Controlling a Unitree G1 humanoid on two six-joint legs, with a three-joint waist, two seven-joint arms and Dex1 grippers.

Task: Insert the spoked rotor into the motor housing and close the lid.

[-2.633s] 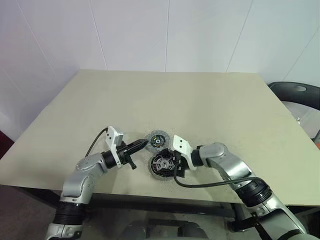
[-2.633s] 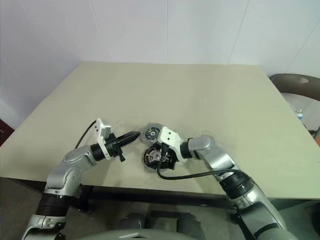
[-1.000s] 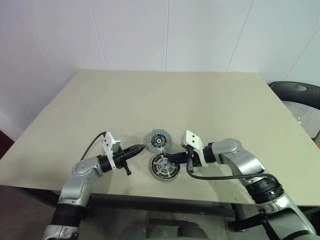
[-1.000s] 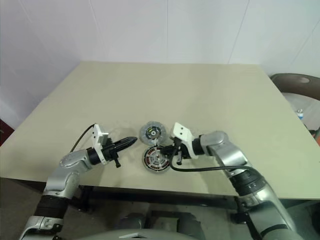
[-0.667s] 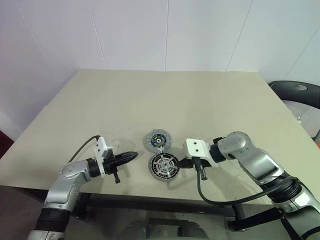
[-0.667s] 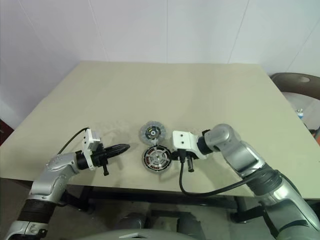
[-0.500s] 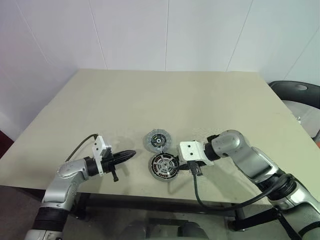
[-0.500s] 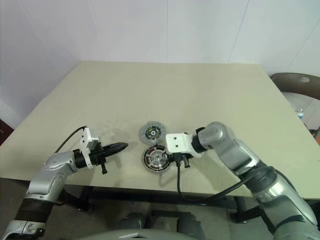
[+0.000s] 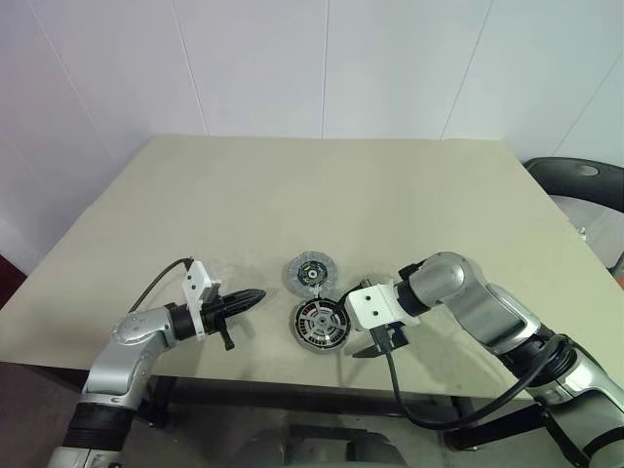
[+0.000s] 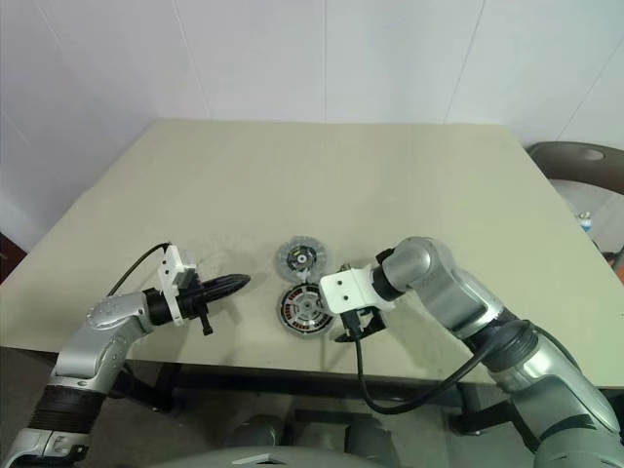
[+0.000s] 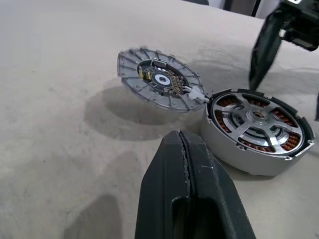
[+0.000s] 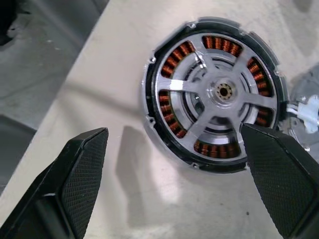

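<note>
Head views: the rotor (image 9: pixel 321 323) sits seated in the housing (image 9: pixel 304 337) at lower centre of the frame, with the lid (image 9: pixel 309 272) just above it, leaning on the housing's rim. The right end effector (image 9: pixel 375 343) hangs released just right of the housing; the left end effector (image 9: pixel 251 296), clenched on nothing, points at it from the left. A chair (image 9: pixel 575 185) shows at the right edge.

Left wrist view: the lid (image 11: pixel 158 82) is propped tilted, a small wire joining it to the housing (image 11: pixel 258 130) — a careless pull could strain that wire or drag the housing.

Right wrist view: the spokes (image 12: pixel 219 92) lie flush over copper windings. The housing sits near the tabletop (image 12: pixel 164 199) edge — a sideways nudge might push it off.
</note>
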